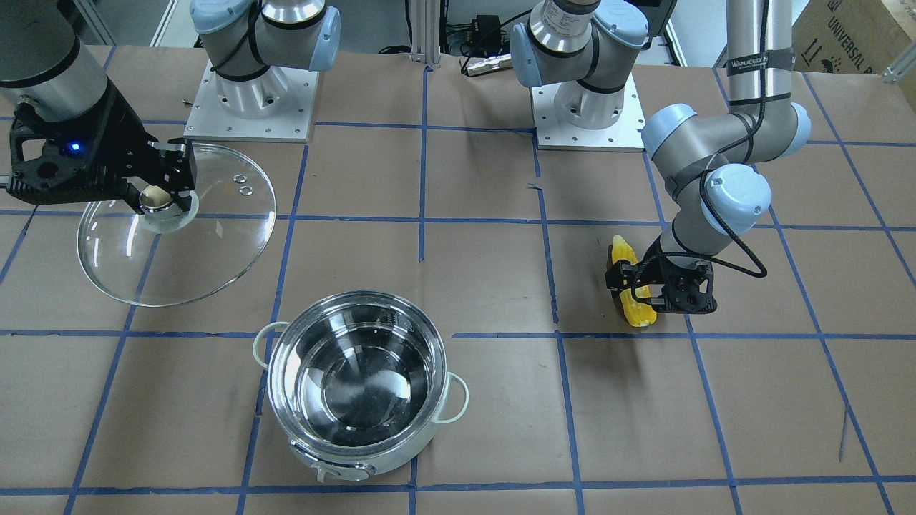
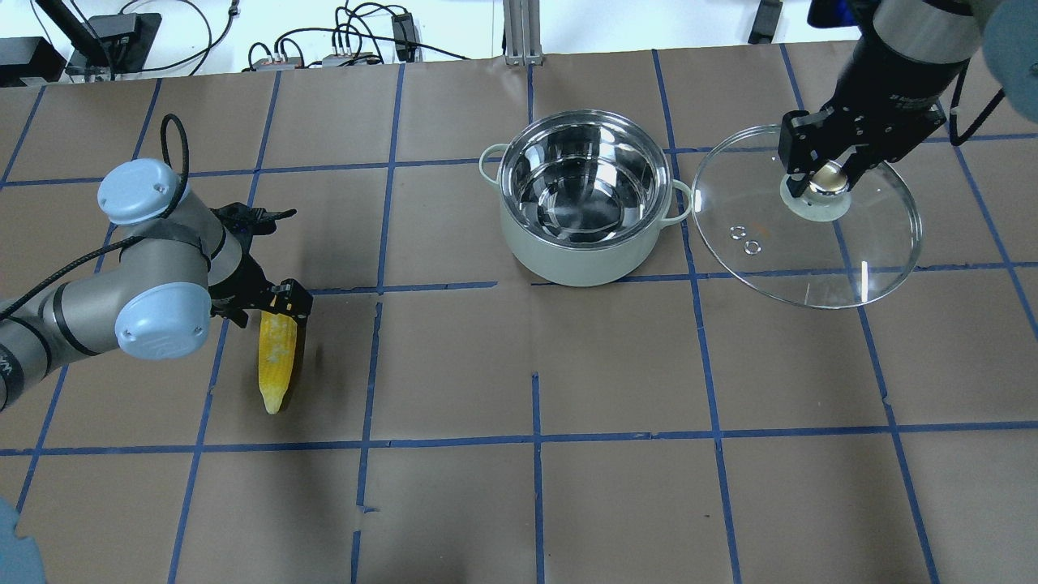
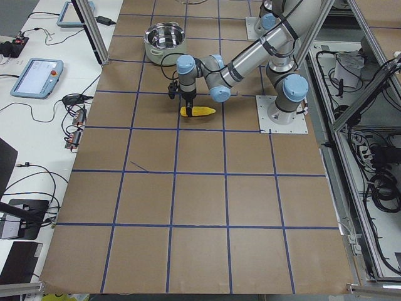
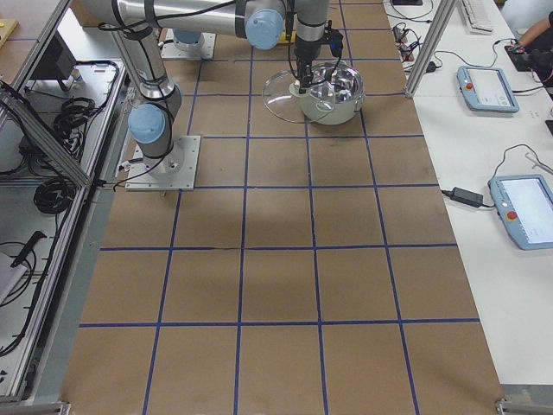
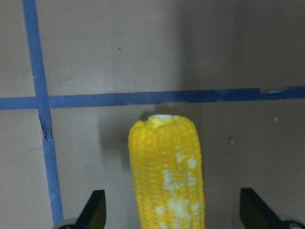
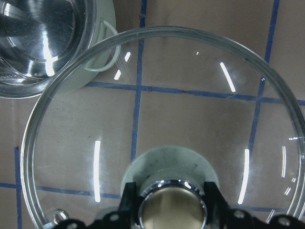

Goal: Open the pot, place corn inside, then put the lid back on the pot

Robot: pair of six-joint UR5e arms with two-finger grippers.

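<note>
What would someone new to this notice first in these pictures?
Probably the big glass lid, gripped by its knob in the right gripper, just beside the pot. That shiny pot stands open and empty, while the left gripper straddles the yellow corn lying on the table, fingers open on either side.

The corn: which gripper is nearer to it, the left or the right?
Left. The left gripper hangs over the corn at its blunt end, jaws open on either side. The right gripper is beyond the pot, shut on the knob of the lid.
</note>
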